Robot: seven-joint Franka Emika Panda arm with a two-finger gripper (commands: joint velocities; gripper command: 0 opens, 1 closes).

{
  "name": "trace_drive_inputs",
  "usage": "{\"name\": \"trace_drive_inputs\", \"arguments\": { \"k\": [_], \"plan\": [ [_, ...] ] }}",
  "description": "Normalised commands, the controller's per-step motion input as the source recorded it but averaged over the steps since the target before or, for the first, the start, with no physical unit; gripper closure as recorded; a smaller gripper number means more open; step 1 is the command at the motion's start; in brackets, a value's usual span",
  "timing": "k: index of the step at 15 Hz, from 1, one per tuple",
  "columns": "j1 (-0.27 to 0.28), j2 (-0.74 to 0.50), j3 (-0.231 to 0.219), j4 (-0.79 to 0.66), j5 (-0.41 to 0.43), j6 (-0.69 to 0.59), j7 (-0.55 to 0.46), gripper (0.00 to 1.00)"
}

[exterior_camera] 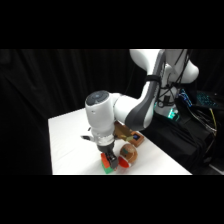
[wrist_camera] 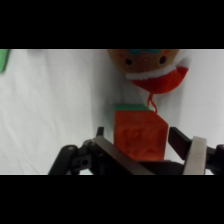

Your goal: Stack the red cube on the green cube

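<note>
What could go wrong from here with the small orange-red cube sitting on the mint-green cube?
1. The small orange-red cube covers nearly all of the mint-green cube, whose edge shows on one side only; if it sits off-centre, it may tip once released.
2. The round red-and-tan plush toy lies close beside the stack, so the gripper might nudge it into the cubes when withdrawing.

The red cube (wrist_camera: pixel 139 135), orange-red with embossed faces, sits on top of the green cube (wrist_camera: pixel 129 107), of which only a thin mint-green strip shows past its far edge. The pair stands near the counter's (exterior_camera: pixel 67 145) front edge.
</note>
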Motion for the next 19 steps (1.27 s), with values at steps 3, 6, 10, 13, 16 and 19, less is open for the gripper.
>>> {"name": "trace_drive_inputs", "arguments": {
  "k": [3, 6, 10, 13, 16, 19],
  "plan": [
    [0.005, -0.17, 0.04, 0.05, 0.103, -0.29, -0.08, 0.0],
    [0.015, -0.24, 0.037, 0.01, 0.083, -0.29, -0.05, 0.0],
    [0.007, -0.28, 0.036, -0.02, 0.066, -0.28, -0.03, 0.0],
    [0.001, -0.33, 0.036, -0.01, 0.039, -0.3, 0.0, 0.0],
    [-0.009, -0.32, 0.047, 0.04, 0.026, -0.35, 0.0, 0.0],
    [-0.014, -0.24, 0.061, 0.1, 0.014, -0.37, 0.02, 0.0]
  ]
}}
